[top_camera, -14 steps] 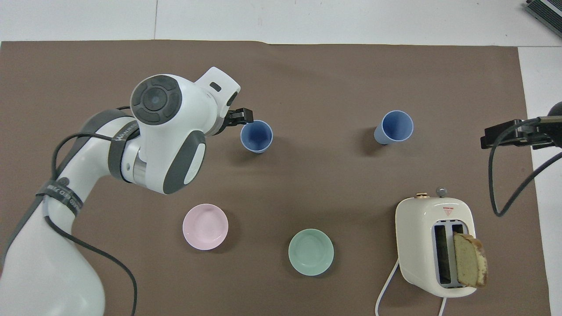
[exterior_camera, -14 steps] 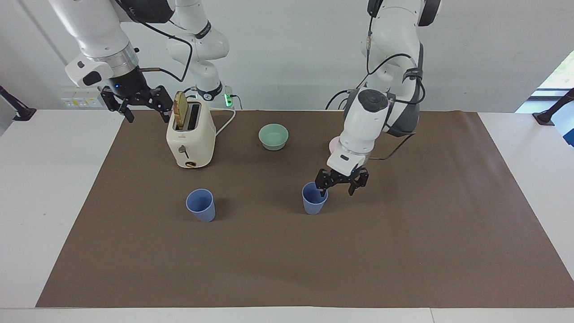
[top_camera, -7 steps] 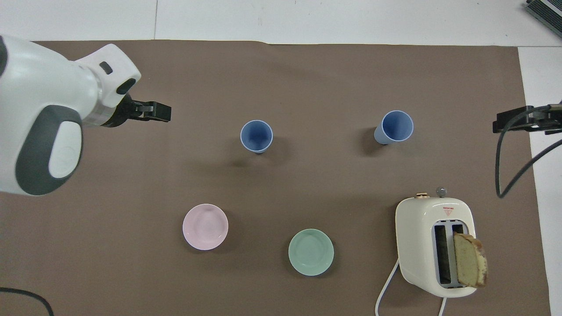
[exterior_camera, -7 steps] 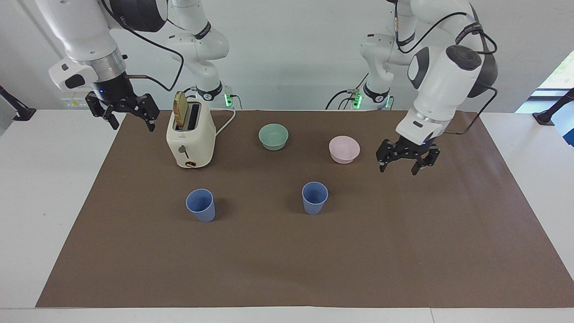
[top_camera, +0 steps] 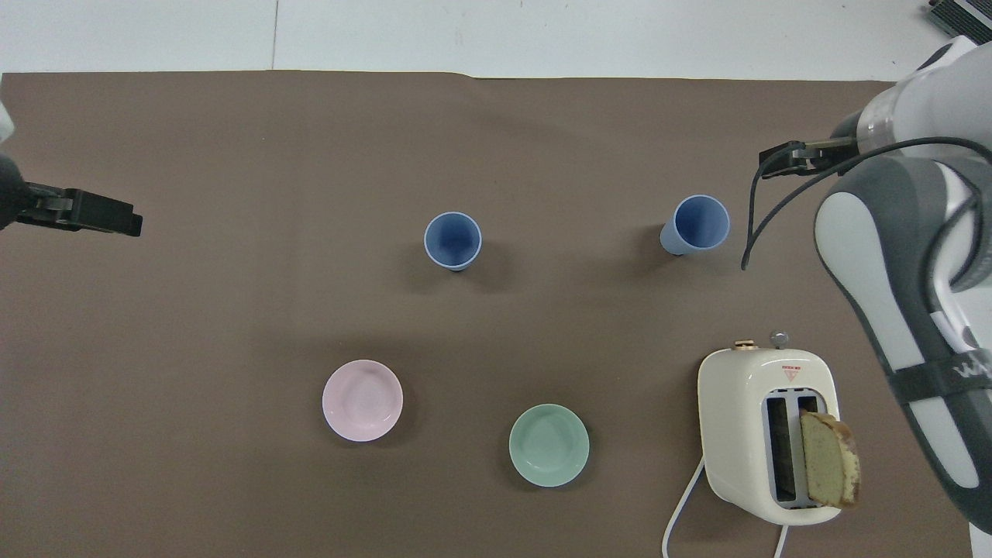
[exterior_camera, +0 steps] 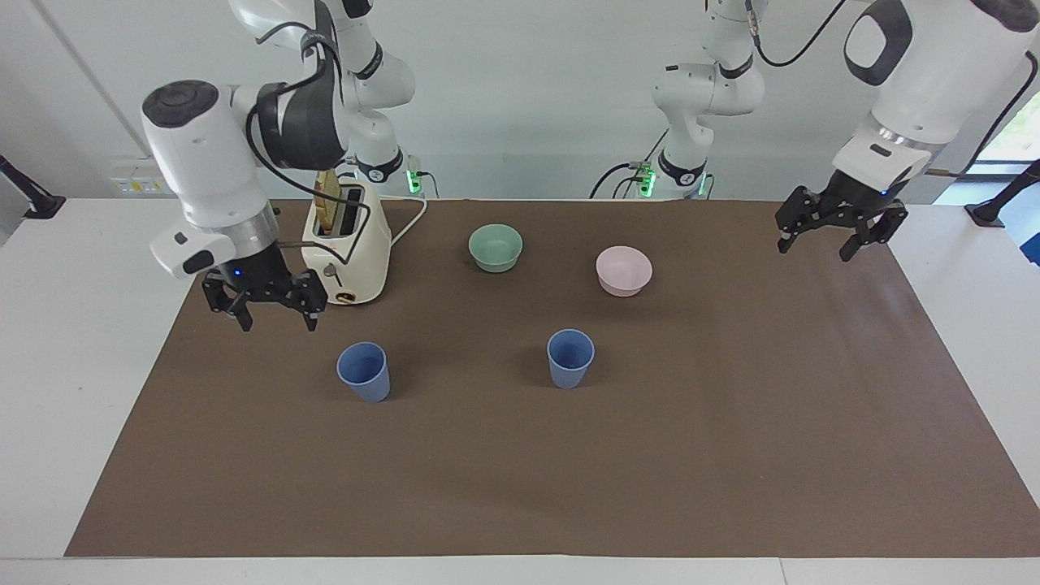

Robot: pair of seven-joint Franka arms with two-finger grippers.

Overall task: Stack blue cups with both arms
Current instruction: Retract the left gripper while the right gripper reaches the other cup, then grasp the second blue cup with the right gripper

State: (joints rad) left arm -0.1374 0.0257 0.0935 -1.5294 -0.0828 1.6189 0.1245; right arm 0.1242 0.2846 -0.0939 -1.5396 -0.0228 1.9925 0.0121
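Right gripper (exterior_camera: 276,311) hangs open beside nearest blue cup (exterior_camera: 364,371), apart.

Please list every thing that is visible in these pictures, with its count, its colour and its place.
blue cups: 2, periwinkle blue, upright and apart, one mid-mat, one toward the right arm's end
green bowl: 1, mint, nearer the robots than the cups
pink bowl: 1, pale pink, beside the green bowl
toaster: 1, cream, holding a bread slice
mat: 1, brown
right tool: black, open, beside the toaster
left tool: black, open, over the mat's edge
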